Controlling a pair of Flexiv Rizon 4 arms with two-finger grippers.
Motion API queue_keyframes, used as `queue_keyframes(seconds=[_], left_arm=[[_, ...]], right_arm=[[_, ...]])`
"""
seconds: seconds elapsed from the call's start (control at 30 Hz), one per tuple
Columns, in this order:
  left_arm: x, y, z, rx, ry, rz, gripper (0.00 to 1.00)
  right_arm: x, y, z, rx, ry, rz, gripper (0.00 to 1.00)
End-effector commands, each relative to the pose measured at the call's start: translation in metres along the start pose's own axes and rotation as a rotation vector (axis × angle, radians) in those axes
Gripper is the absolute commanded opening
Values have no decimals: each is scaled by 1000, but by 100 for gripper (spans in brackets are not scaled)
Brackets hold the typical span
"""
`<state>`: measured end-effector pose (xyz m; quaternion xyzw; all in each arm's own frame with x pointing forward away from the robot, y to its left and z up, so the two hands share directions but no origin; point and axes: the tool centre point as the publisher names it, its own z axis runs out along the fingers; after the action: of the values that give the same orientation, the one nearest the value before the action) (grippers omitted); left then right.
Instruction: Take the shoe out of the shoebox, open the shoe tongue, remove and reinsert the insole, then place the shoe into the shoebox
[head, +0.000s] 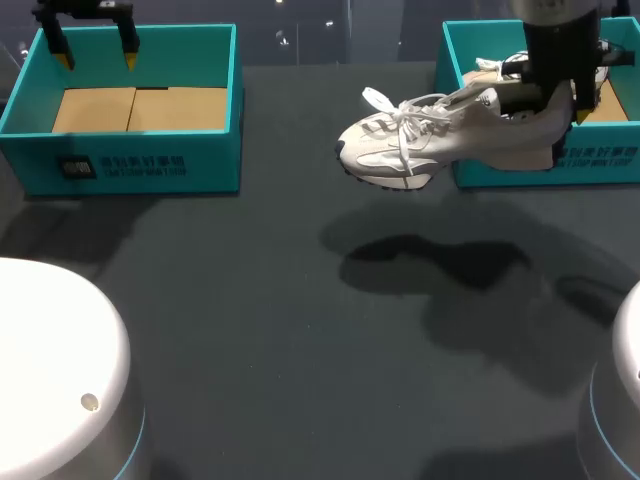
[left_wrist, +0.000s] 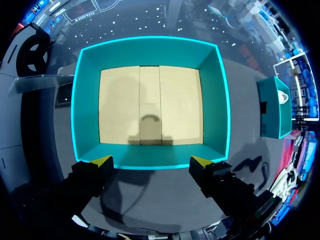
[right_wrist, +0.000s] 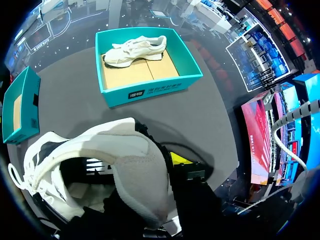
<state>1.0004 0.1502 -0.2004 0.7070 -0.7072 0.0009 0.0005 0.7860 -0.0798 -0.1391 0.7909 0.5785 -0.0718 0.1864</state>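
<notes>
Aloft over the counter (head: 300, 350), heel grasped in right jaws: shoe (head: 420, 145), toe toward released left jaws.

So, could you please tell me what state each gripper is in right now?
Left gripper: open, holding nothing, above the left shoebox.
Right gripper: shut on the white sneaker at its heel, shoe in the air.
</notes>
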Motion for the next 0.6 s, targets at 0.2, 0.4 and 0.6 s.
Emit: queue_keyframes(seconds=[0.2,0.4,0.6], left_arm=[[0,0,0,0,-1,0,100],[0,0,0,0,-1,0,100],[0,0,0,0,-1,0,100]], right_arm=[[52,-71,25,-33,-10,-47,0],[85,-102,45,-25,16,-73,0],[105,-124,63,-16,49,-72,0]])
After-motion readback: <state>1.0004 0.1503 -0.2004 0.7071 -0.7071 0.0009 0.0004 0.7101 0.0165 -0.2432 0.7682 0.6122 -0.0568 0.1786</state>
